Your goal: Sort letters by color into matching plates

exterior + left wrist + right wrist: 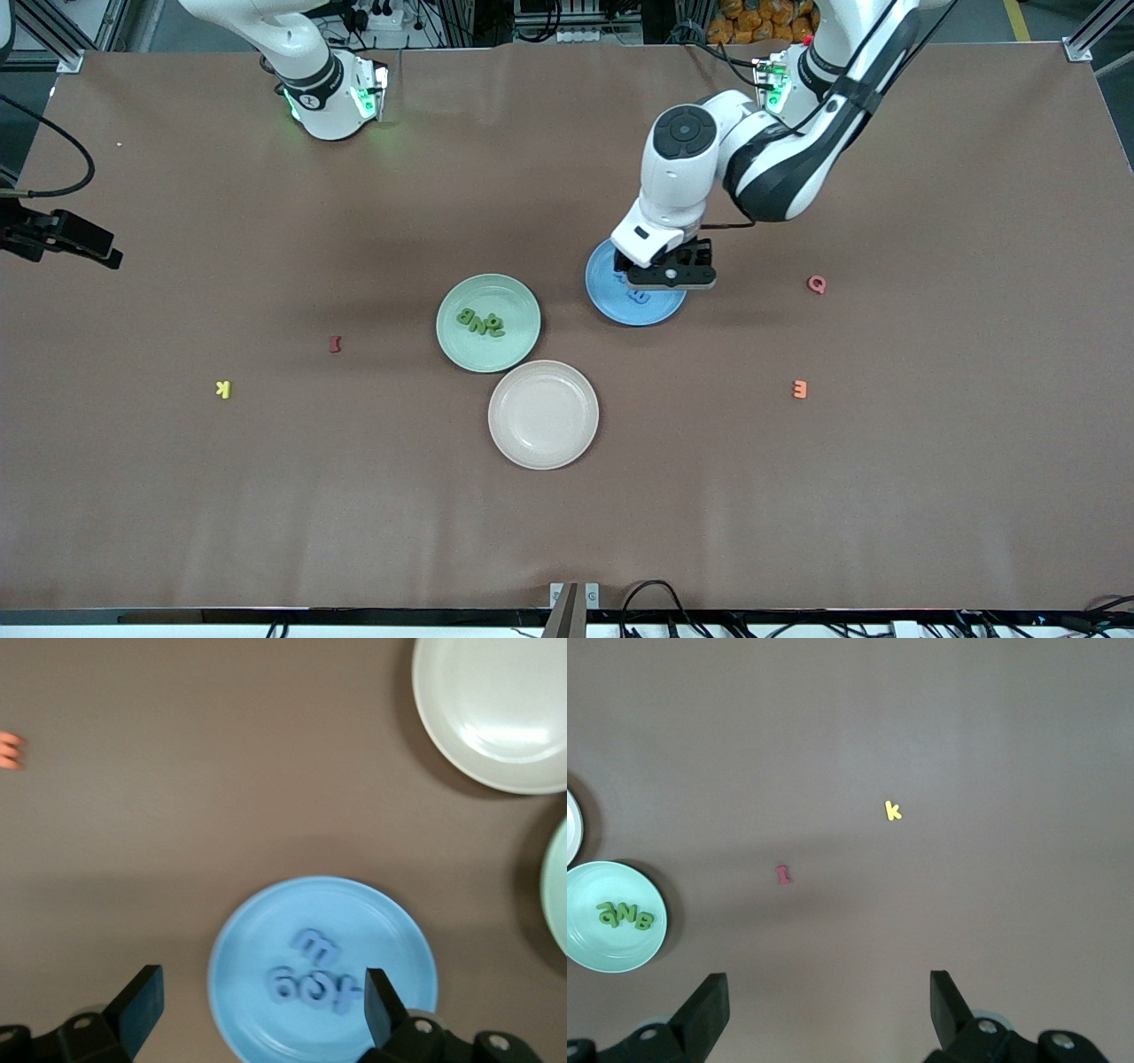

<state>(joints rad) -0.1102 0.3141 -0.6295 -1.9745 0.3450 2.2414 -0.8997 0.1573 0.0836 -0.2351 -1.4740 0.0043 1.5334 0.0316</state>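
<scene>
Left hand open, empty, over blue plate holding blue letters; green letters in mint plate; right hand open, waiting at its end of the worktop; risk: a low retreat snags the plate rim, spilling letters

1. Front view: the left tool and its wrist cover part of the blue plate; only one blue letter shows there, too small to read.
2. Left wrist view: the blue letters are blurred — individual characters uncertain. The beige-pink plate, the green plate and the orange letter are cut off by the frame edges.
3. Front view: the right tool is in the picture at the left edge — the arm is partly cut off by the frame.
</scene>
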